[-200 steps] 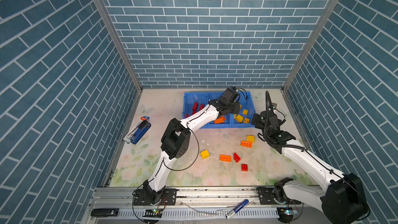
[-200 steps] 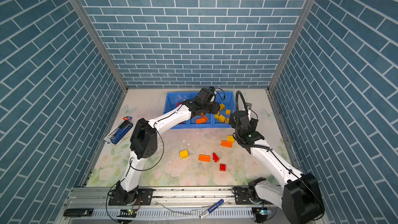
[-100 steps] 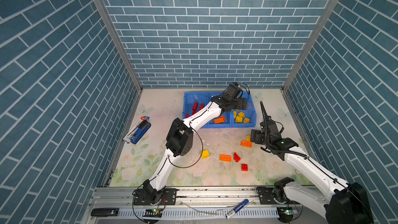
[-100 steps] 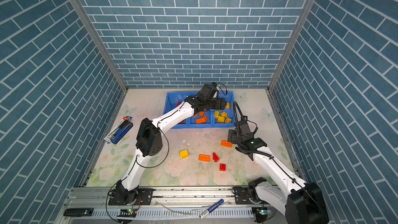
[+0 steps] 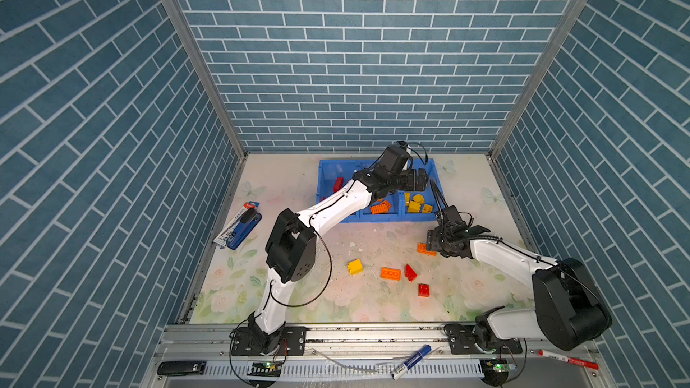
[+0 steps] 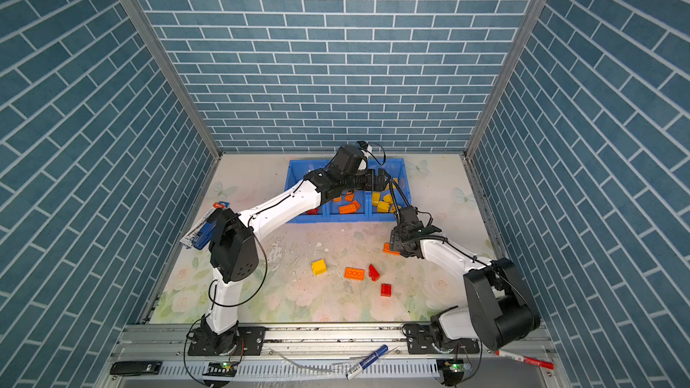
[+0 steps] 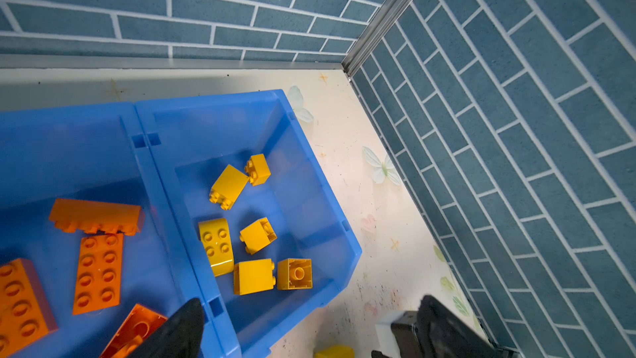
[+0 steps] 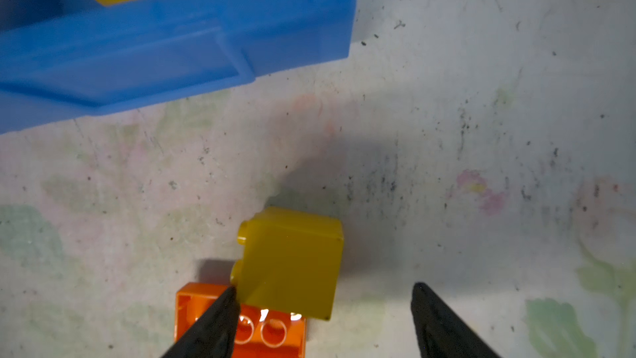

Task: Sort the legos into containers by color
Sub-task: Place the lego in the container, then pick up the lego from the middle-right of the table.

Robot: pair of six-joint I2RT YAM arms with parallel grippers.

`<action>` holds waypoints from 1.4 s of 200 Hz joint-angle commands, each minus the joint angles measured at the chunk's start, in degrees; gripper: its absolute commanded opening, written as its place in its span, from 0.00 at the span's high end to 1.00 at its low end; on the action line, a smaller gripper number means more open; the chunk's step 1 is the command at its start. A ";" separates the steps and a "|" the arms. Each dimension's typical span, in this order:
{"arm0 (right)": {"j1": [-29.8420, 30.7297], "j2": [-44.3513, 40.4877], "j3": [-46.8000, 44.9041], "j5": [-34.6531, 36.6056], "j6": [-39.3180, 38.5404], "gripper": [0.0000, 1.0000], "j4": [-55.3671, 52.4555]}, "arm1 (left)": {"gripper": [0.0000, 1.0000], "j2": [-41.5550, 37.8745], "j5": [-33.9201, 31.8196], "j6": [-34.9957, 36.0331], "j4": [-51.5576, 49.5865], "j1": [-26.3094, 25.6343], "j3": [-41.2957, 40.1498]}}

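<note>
A: Where did the next piece lie, and which arm was nearer?
B: The yellow brick (image 8: 292, 263) lay on its side on the table (image 8: 447, 132), between the fingertips of the right gripper (image 8: 323, 289). That arm was plainly the nearer. The left gripper (image 5: 422, 181) hung over the containers (image 5: 381, 218), above the end compartment holding the yellow legos (image 7: 254, 235).
A: Were the right jaws on it?
B: No, they stood apart and gripped nothing. The brick sat off-centre. Its studded face touched or nearly touched one finger (image 8: 220, 318), and a clear gap separated its opposite face from the other.
A: Any long axis to line up with?
B: Hardly, it looked near square from above. The studs pointed across the jaws, so I judged a squeeze would press the studded face and the face opposite.
A: What worried you?
B: An orange brick (image 8: 272, 339) touched it on the wrist side, and that same finger overlapped it. I couldn't tell whether the yellow one leaned on it. A squeeze might have caught both.
A: And the left one?
B: Spread wide and empty, so far as its wrist view showed.
A: Where would the brick go?
B: To the yellow compartment, which was the tray's end nearest the right arm, just past the brick and away from the wrist. Four loose legos (image 5: 390, 273) waited mid-table
</note>
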 commanded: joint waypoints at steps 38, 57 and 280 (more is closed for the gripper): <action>-0.12 5.05 3.21 0.89 2.88 0.36 5.14 | 0.01 -4.26 0.74 0.91 3.86 -0.16 -5.42; -0.10 5.66 3.53 1.20 2.46 0.41 5.18 | 0.01 -4.77 0.78 1.04 4.19 -0.16 -6.35; 1.22 -1.70 5.08 -4.33 -14.98 0.60 1.75 | 0.01 -9.85 -2.27 2.63 2.60 0.08 -14.63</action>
